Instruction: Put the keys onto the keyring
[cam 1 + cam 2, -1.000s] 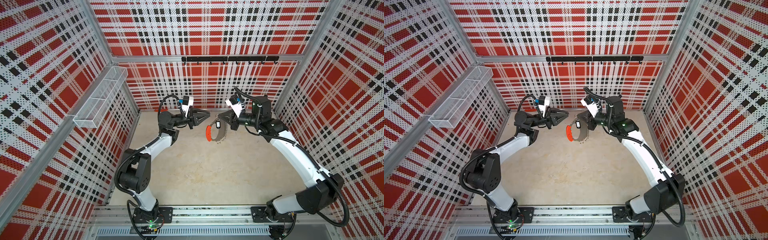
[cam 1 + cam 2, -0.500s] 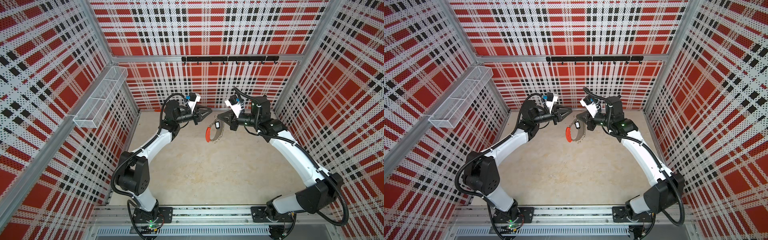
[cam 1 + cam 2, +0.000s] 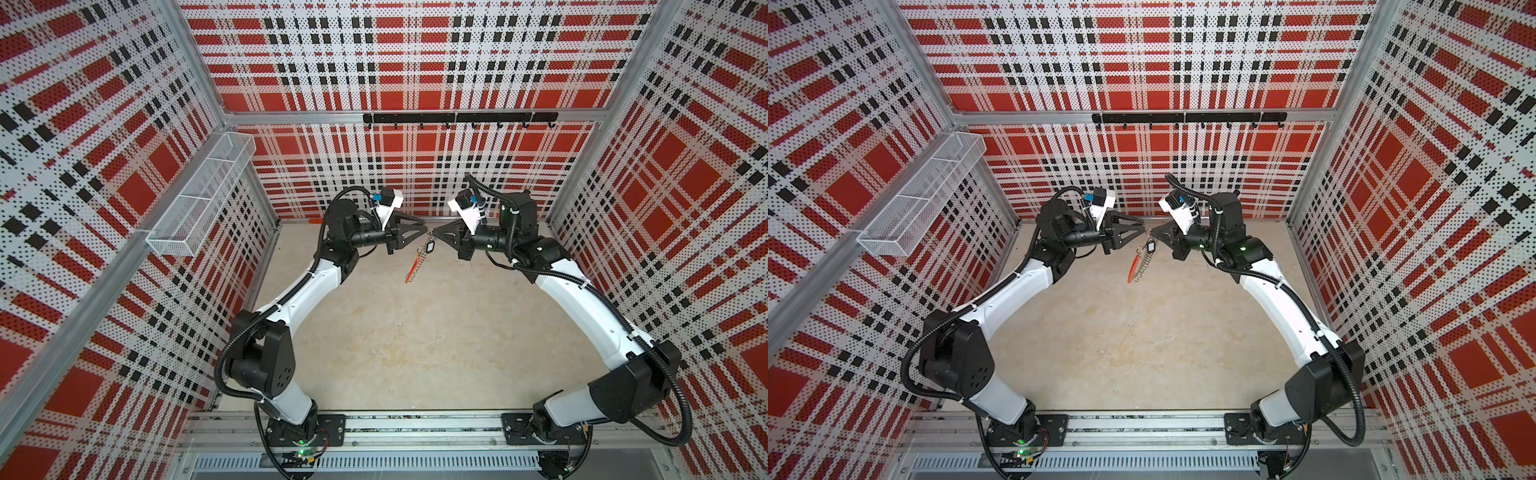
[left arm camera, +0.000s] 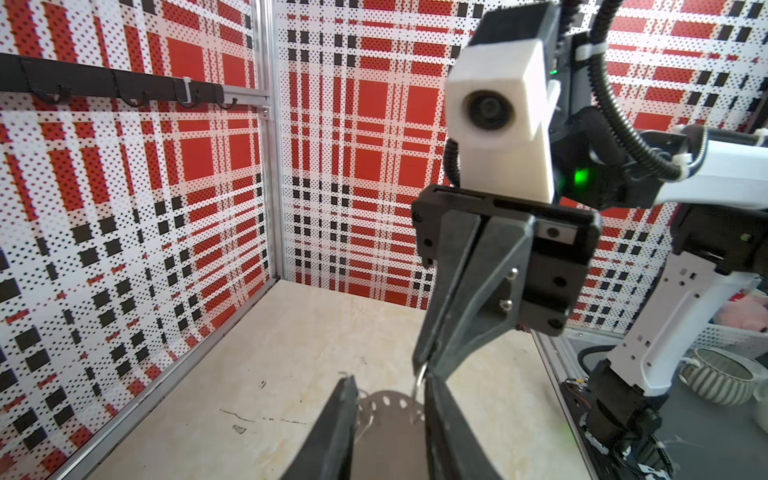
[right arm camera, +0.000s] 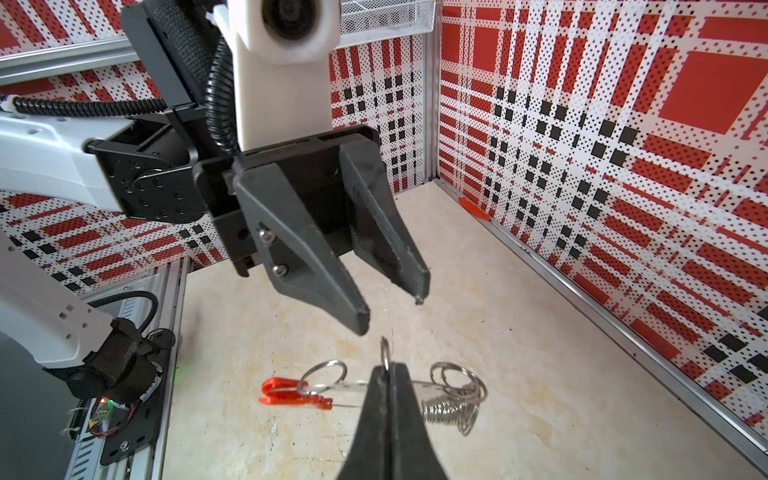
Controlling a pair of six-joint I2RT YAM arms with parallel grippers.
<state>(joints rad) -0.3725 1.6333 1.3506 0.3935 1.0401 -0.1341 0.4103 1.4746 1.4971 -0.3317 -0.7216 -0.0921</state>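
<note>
My right gripper [image 5: 388, 368] is shut on a small silver split ring [image 5: 385, 351] of the keyring [image 5: 453, 401]. The keyring hangs below it, with its red-orange segment [image 5: 291, 392] to one side. In both top views the keyring [image 3: 411, 270] hangs edge-on above the floor. The black tag of the keys [image 3: 428, 248] dangles just under my right gripper [image 3: 436, 237]. My left gripper [image 3: 424, 235] faces it tip to tip and is open. Its fingers [image 5: 361, 320] stand close over the pinched ring, and nothing is between them.
A lone red-orange strip [image 3: 314, 221] lies on the floor by the back wall. A black hook rail [image 3: 457, 118] runs along the back wall. A white wire basket [image 3: 199, 199] hangs on the left wall. The beige floor [image 3: 415, 340] lies below both arms.
My left gripper has opened wider and now sits tip to tip with the right gripper. The keyring has turned from showing its hoop to hanging edge-on. The right gripper has stayed shut.
</note>
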